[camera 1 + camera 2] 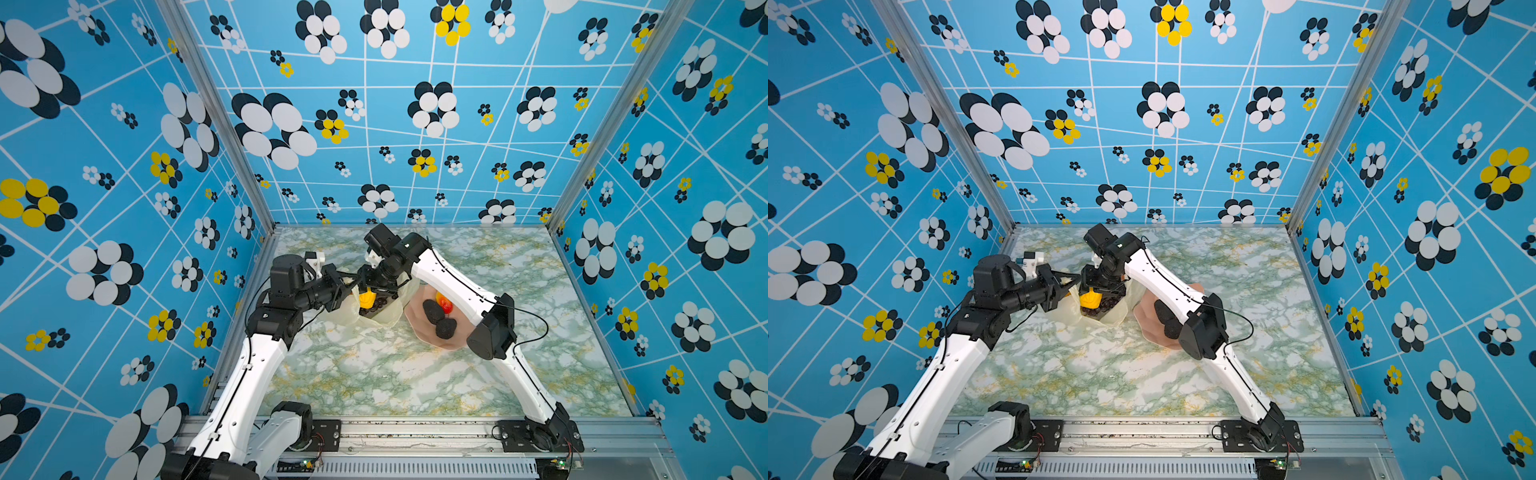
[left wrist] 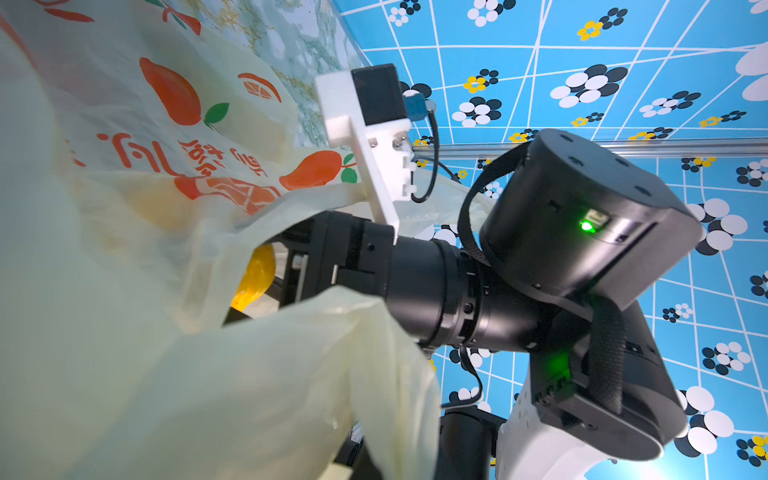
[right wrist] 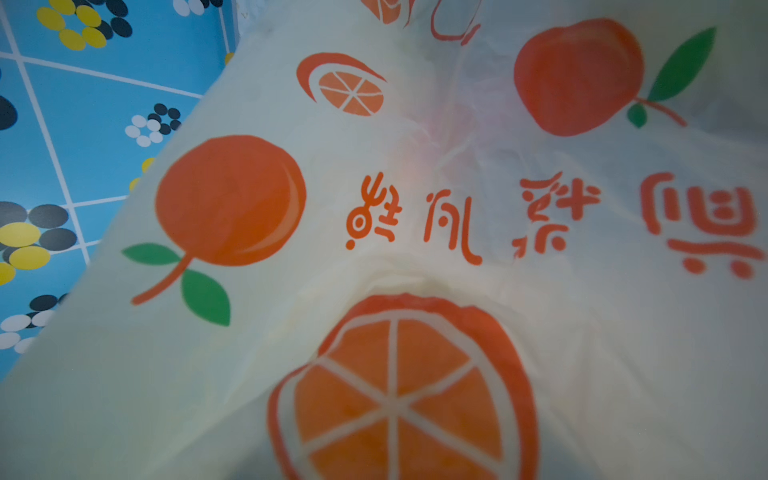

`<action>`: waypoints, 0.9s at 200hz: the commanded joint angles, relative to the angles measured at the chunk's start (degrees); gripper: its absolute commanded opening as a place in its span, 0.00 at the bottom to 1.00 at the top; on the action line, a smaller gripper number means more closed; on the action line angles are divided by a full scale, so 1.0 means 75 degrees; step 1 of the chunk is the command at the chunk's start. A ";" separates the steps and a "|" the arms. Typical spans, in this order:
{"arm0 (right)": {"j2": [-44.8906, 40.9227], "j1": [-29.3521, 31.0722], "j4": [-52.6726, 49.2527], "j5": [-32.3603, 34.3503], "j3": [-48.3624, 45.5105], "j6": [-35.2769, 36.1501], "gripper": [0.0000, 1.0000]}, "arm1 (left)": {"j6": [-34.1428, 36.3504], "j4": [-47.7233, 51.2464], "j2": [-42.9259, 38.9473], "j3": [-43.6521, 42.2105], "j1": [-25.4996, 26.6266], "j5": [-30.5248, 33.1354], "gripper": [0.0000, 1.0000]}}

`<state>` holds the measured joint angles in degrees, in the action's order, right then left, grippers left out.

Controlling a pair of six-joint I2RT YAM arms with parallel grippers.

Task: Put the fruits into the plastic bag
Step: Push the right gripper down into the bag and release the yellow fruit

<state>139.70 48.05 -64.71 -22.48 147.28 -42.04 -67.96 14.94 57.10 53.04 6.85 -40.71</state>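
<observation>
We see left arm (image 1: 249, 374) bent low, left gripper (image 1: 349, 284) pinching thin pale-yellow plastic bag (image 1: 388, 316) on desk (image 1: 374, 374). Right arm (image 1: 449, 278) reaches down, right gripper (image 1: 376, 291) in bag mouth; spread or not, we cannot tell.

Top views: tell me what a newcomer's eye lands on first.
Loud blue flower-print walls around the marbled table hit first. Next, the left arm and right arm meet over the plastic bag left of the table's middle, a yellow fruit in its mouth. Right of it, a pink bowl holds two dark bumpy ovals and a red-yellow piece.
</observation>
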 commanded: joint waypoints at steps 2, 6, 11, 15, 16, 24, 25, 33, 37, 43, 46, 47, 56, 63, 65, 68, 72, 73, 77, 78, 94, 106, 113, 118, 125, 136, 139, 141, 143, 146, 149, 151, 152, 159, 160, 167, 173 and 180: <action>0.0209 0.0062 0.0530 -0.0442 0.0085 -0.0438 0.54 | 0.0015 -0.0129 -0.0140 -0.0016 -0.0067 -0.0045 0.00; 0.0241 0.0053 0.0577 -0.0463 0.0070 -0.0459 0.54 | 0.0004 -0.0135 -0.0148 -0.0033 -0.0059 -0.0052 0.00; 0.0269 0.0056 0.0628 -0.0488 0.0055 -0.0492 0.54 | -0.0001 -0.0140 -0.0160 -0.0046 -0.0058 -0.0045 0.00; 0.0301 0.0061 0.0682 -0.0519 0.0049 -0.0521 0.55 | 0.0001 -0.0151 -0.0157 -0.0057 -0.0058 -0.0045 0.00; 0.0306 0.0062 0.0700 -0.0531 0.0043 -0.0534 0.55 | -0.0004 -0.0151 -0.0159 -0.0061 -0.0058 -0.0045 0.00; 0.0357 0.0056 0.0814 -0.0596 0.0011 -0.0602 0.56 | -0.0026 -0.0163 -0.0162 -0.0083 -0.0059 -0.0050 0.00; 0.0369 0.0059 0.0830 -0.0598 0.0013 -0.0615 0.56 | -0.0023 -0.0163 -0.0161 -0.0079 -0.0058 -0.0047 0.00; 0.0403 0.0060 0.0973 -0.0715 -0.0023 -0.0714 0.57 | -0.0020 -0.0164 -0.0171 -0.0087 -0.0061 -0.0054 0.00; 0.0425 0.0054 0.1064 -0.0763 -0.0053 -0.0763 0.58 | -0.0020 -0.0170 -0.0166 -0.0090 -0.0058 -0.0054 0.00; 0.0449 0.0059 0.1210 -0.0851 -0.0097 -0.0846 0.59 | -0.0021 -0.0164 -0.0172 -0.0087 -0.0060 -0.0066 0.00; 0.0451 0.0061 0.1301 -0.0895 -0.0120 -0.0884 0.60 | -0.0020 -0.0164 -0.0172 -0.0100 -0.0067 -0.0059 0.00; 0.0451 0.0062 0.1320 -0.0912 -0.0123 -0.0897 0.61 | -0.0020 -0.0164 -0.0172 -0.0100 -0.0069 -0.0058 0.00; 0.0446 0.0062 0.1565 -0.1005 -0.0193 -0.0999 0.64 | -0.0020 -0.0164 -0.0183 -0.0106 -0.0070 -0.0065 0.00; 0.0452 0.0062 0.1716 -0.1050 -0.0237 -0.1080 0.66 | -0.0026 -0.0163 -0.0182 -0.0110 -0.0070 -0.0060 0.00; 0.0452 0.0062 0.1746 -0.1062 -0.0233 -0.1093 0.67 | -0.0030 -0.0164 -0.0183 -0.0116 -0.0070 -0.0060 0.00; 0.0452 0.0059 0.1807 -0.1065 -0.0235 -0.1113 0.68 | -0.0029 -0.0170 -0.0182 -0.0114 -0.0070 -0.0059 0.00; 0.0452 0.0062 0.1871 -0.1096 -0.0238 -0.1120 0.71 | -0.0021 -0.0164 -0.0183 -0.0114 -0.0070 -0.0067 0.00; 0.0446 0.0062 0.1880 -0.1100 -0.0241 -0.1127 0.71 | -0.0021 -0.0164 -0.0183 -0.0112 -0.0070 -0.0062 0.00; 0.0442 0.0060 0.1936 -0.1114 -0.0237 -0.1151 0.75 | -0.0020 -0.0164 -0.0179 -0.0112 -0.0071 -0.0058 0.00; 0.0441 0.0061 0.1954 -0.1115 -0.0234 -0.1154 0.75 | -0.0020 -0.0164 -0.0182 -0.0111 -0.0071 -0.0052 0.00; 0.0433 0.0056 0.2074 -0.1160 -0.0223 -0.1168 0.82 | -0.0028 -0.0164 -0.0173 -0.0124 -0.0080 -0.0046 0.00; 0.0429 0.0050 0.2079 -0.1196 -0.0235 -0.1146 0.84 | -0.0030 -0.0175 -0.0155 -0.0125 -0.0071 -0.0051 0.00; 0.0420 0.0051 0.2086 -0.1209 -0.0242 -0.1124 0.85 | -0.0032 -0.0187 -0.0157 -0.0122 -0.0070 -0.0045 0.00; 0.0414 0.0050 0.2072 -0.1204 -0.0241 -0.1110 0.85 | -0.0032 -0.0187 -0.0149 -0.0125 -0.0070 -0.0050 0.00; 0.0419 0.0050 0.2065 -0.1216 -0.0237 -0.1091 0.85 | -0.0043 -0.0187 -0.0140 -0.0112 -0.0076 -0.0045 0.00; 0.0416 0.0032 0.2043 -0.1227 -0.0233 -0.1064 0.86 | -0.0044 -0.0187 -0.0124 -0.0107 -0.0070 -0.0045 0.00; 0.0412 0.0030 0.2042 -0.1238 -0.0240 -0.1055 0.86 | -0.0044 -0.0187 -0.0125 -0.0100 -0.0070 -0.0040 0.00; 0.0410 0.0028 0.2033 -0.1234 -0.0248 -0.1061 0.86 | -0.0041 -0.0187 -0.0116 -0.0102 -0.0076 -0.0047 0.00; 0.0415 0.0033 0.2028 -0.1242 -0.0250 -0.1056 0.86 | -0.0043 -0.0187 -0.0108 -0.0100 -0.0080 -0.0039 0.00; 0.0422 0.0035 0.2028 -0.1245 -0.0238 -0.1051 0.87 | -0.0043 -0.0187 -0.0113 -0.0096 -0.0071 -0.0043 0.00; 0.0417 0.0032 0.2030 -0.1243 -0.0251 -0.1042 0.87 | -0.0041 -0.0187 -0.0102 -0.0088 -0.0070 -0.0045 0.00; 0.0417 0.0034 0.2024 -0.1244 -0.0248 -0.1043 0.87 | -0.0043 -0.0190 -0.0102 -0.0087 -0.0070 -0.0045 0.00; 0.0417 0.0036 0.2027 -0.1245 -0.0252 -0.1041 0.87 | -0.0043 -0.0189 -0.0102 -0.0081 -0.0070 -0.0045 0.00; 0.0408 0.0023 0.2030 -0.1244 -0.0245 -0.1028 0.88 | -0.0044 -0.0187 -0.0089 -0.0065 -0.0070 -0.0041 0.00; 0.0406 0.0025 0.2024 -0.1244 -0.0250 -0.1028 0.88 | -0.0044 -0.0187 -0.0084 -0.0064 -0.0070 -0.0043 0.00; 0.0405 0.0016 0.2019 -0.1244 -0.0247 -0.1025 0.88 | -0.0044 -0.0187 -0.0062 -0.0055 -0.0070 -0.0039 0.00; 0.0405 0.0014 0.2014 -0.1245 -0.0255 -0.1013 0.88 | -0.0044 -0.0187 -0.0055 -0.0048 -0.0070 -0.0050 0.00; 0.0393 0.0005 0.2012 -0.1239 -0.0249 -0.0999 0.88 | -0.0052 -0.0187 -0.0044 -0.0041 -0.0070 -0.0045 0.00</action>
<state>142.47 48.10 -50.26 -30.76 145.97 -50.00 -68.05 14.74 56.80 52.88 6.76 -40.71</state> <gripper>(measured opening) 0.881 0.041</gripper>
